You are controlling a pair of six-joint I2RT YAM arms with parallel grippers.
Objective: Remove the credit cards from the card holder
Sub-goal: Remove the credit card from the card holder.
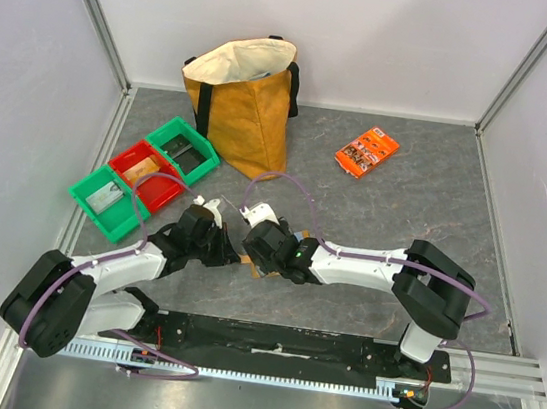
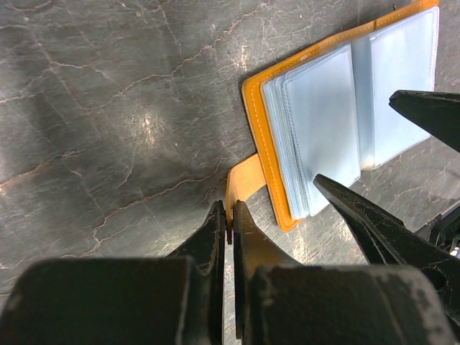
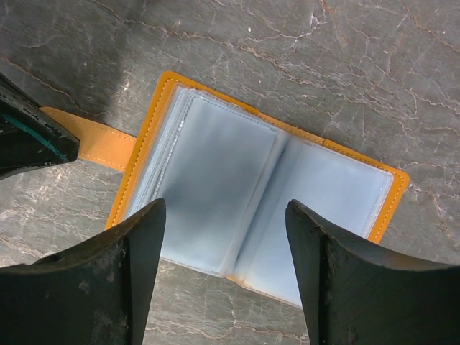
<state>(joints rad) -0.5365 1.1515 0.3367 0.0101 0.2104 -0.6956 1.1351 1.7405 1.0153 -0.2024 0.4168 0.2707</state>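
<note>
card holder [image 3: 215,180]: one, lying open and flat on the desk [image 1: 404,212], inner side up, near the middle of the near half, between the two tool heads; the top view hides most of it under them.
long axis: the opened cover runs roughly left to right across the scene, with its spine crossing that line.
strap tab [image 2: 244,180]: one, tan, sticking out of the holder's left edge and pointing left.
sleeves [image 3: 208,165]: pale blue-grey, see-through. Several leaves are stacked on the left half and one flat sheet shows on the right half; the exact number cannot be told.
credit cards: none can be made out through the sleeves.
left tool [image 2: 229,212]: fingers pressed together, clamped on the free end of the strap tab, just left of the holder.
right tool [image 3: 224,215]: fingers spread wide apart, poised over the near edge of the open holder, one to each side of the spine. Whether they touch it cannot be told.
bins: three, in a slanted row at the left of the desk. They are green [image 1: 182,149], red [image 1: 146,176] and green [image 1: 107,203], well apart from the holder.
tote bag [image 1: 247,100]: one, mustard with black handles, upright at the far side.
orange packet [image 1: 366,151]: one, lying flat at the far right.
</note>
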